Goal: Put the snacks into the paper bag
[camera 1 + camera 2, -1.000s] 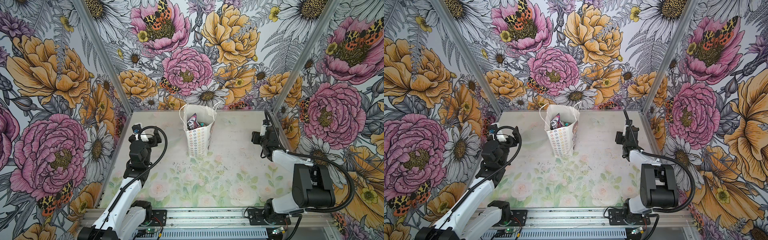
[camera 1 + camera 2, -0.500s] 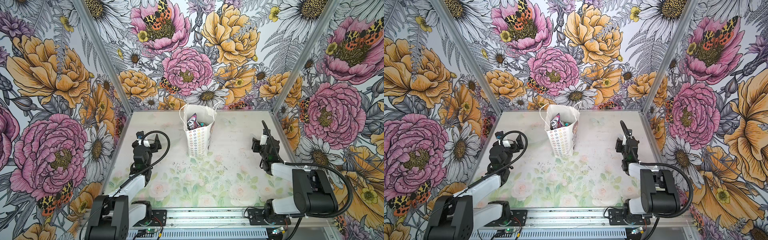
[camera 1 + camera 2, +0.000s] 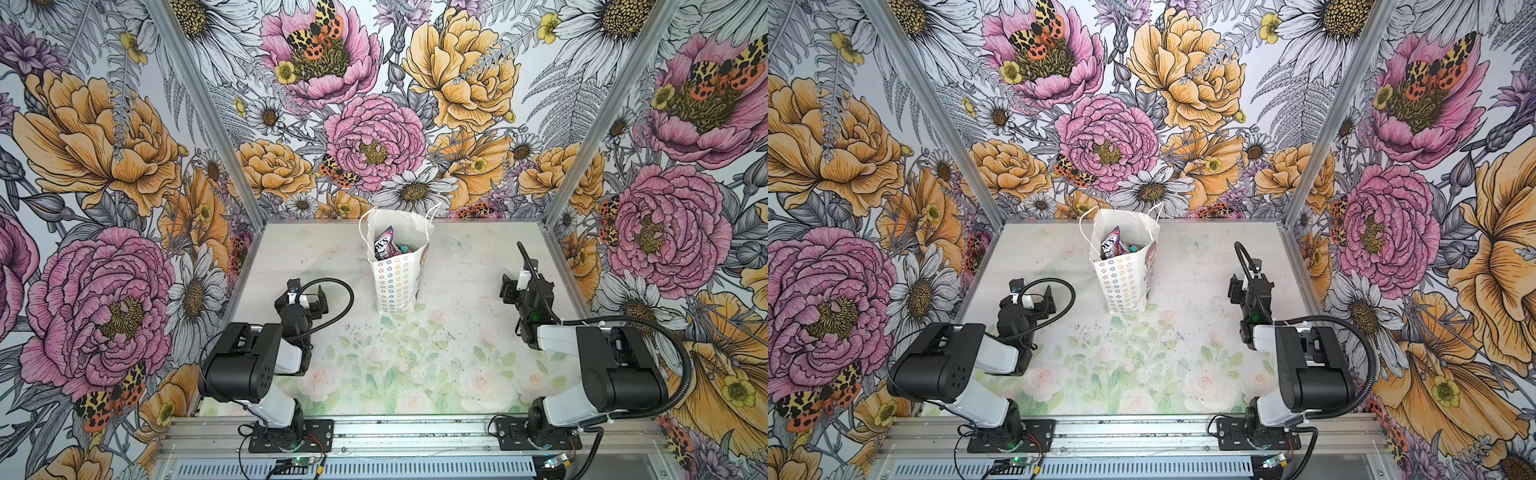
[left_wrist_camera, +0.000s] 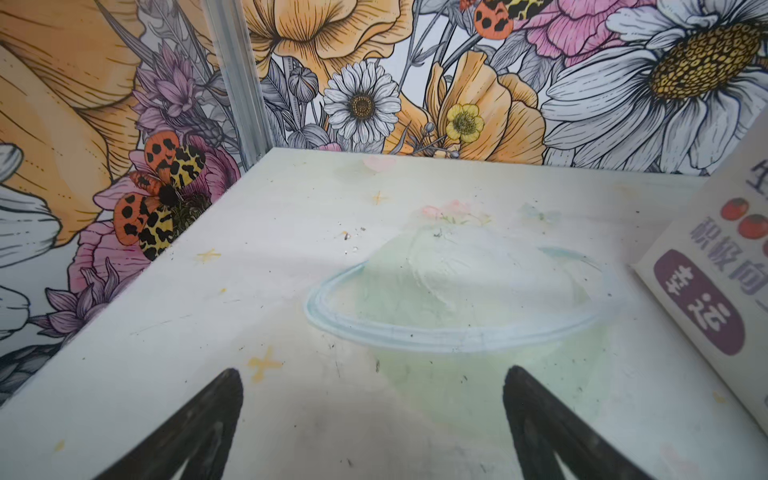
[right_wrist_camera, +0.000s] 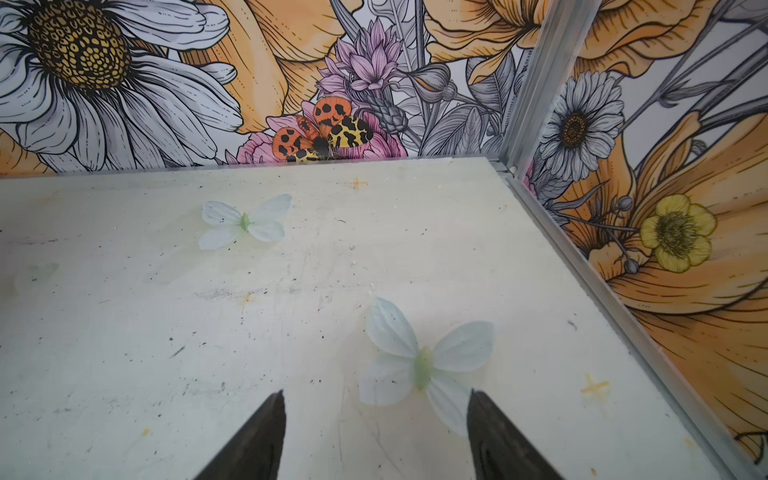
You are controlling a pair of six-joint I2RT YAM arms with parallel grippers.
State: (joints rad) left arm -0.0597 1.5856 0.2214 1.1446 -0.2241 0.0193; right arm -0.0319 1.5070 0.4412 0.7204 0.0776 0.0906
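— Where did the snacks lie?
— Inside the paper bag, upright at the far middle of the tabletop, mouth up. None seemed left outside, though its depth was hidden.
— And the arms?
— The left pincer sat left of the bag, the closer one. The right pincer stood well off to its right. Both gaped, holding nothing.

We list: paper bag upright at the tabletop's rear middle; snacks inside it; left pincer left of it, right pincer well apart on its right.
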